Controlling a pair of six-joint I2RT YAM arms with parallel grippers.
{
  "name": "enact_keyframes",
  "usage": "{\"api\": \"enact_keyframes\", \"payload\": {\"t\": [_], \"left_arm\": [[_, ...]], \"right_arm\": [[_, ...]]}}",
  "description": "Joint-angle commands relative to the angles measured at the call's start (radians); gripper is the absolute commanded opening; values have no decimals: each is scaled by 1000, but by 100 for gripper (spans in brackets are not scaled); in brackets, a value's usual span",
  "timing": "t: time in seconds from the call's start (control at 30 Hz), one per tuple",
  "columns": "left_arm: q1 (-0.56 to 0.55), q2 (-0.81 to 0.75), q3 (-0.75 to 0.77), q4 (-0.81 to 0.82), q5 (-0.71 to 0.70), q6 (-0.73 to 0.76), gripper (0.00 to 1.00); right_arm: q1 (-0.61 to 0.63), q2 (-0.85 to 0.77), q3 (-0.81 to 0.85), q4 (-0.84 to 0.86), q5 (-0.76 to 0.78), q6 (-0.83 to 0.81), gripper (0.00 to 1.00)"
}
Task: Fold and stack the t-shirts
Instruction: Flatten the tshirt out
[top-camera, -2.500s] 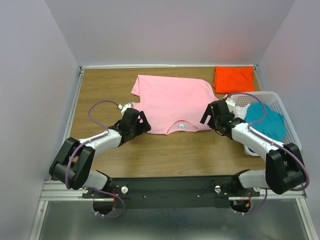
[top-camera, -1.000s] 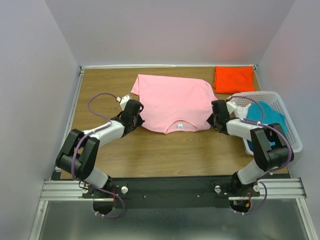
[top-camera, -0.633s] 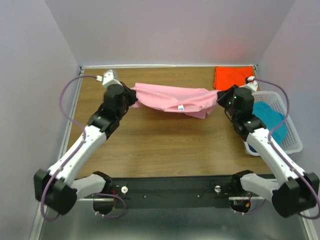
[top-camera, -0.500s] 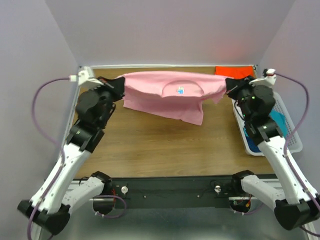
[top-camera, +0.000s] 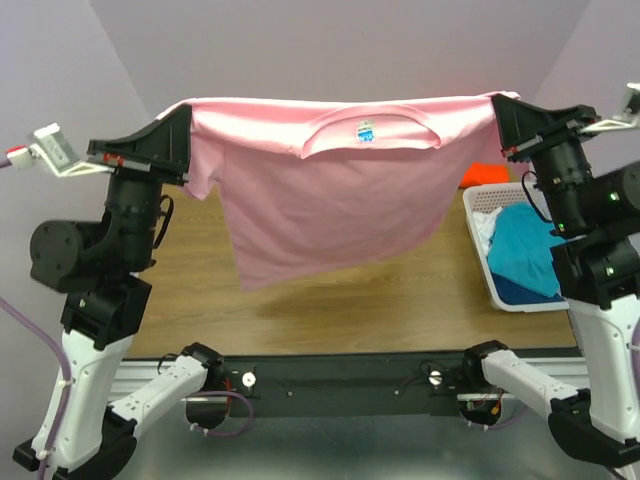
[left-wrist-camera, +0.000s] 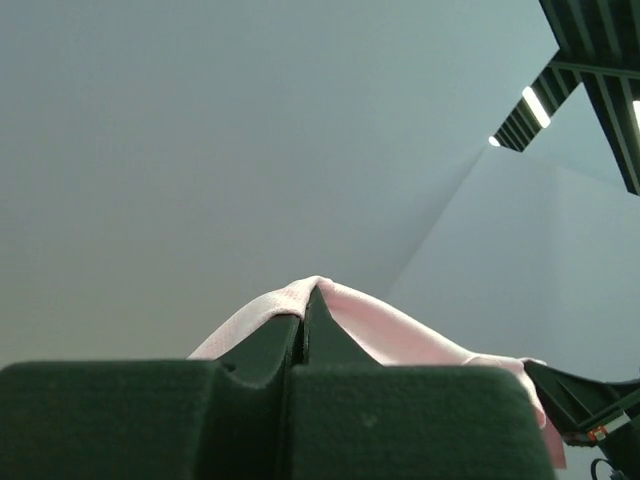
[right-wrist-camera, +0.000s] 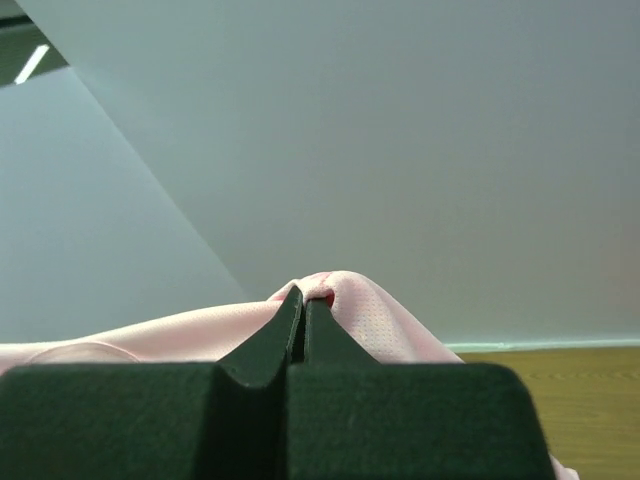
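T-shirts, several: pink (top-camera: 330, 190) aloft, clenched by left gripper (top-camera: 187, 118) and right gripper (top-camera: 497, 110); teal (top-camera: 525, 250) in basket (top-camera: 500, 296); orange (top-camera: 482, 175), perhaps folded, behind.

Even, diffuse overhead light; no glare. Soft shadow under pink t-shirt (top-camera: 330, 190) on table (top-camera: 420, 300). Wrist views: close fingers (left-wrist-camera: 150, 420) dark, soft-focused; strip lights (left-wrist-camera: 536, 106) bright in left view.

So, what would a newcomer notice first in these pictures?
The pink t-shirt strikes first: it hangs high over the table, spread wide, pinched at its shoulders by the left gripper and the right gripper. At the right, a teal t-shirt lies in the white basket, with an orange t-shirt behind it.
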Motion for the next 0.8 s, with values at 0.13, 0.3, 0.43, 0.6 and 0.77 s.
{"api": "enact_keyframes", "payload": {"t": [0.13,0.3,0.43,0.6,0.77], "left_arm": [[45,304,177,-86,-221,61,0],[154,566,389,-137,-57,72,0],[214,729,721,-232,33,92,0],[244,740,791,-267,49,109,0],[263,529,413,-142,33,130,0]], "right_arm": [[-4,304,138,-74,71,-118,1],[-4,486,324,-74,99,-213,1],[-4,589,513,-76,67,-255,1],[-4,553,533,-88,35,-249,1],[-4,384,242,-108,-89,-166,1]]}}
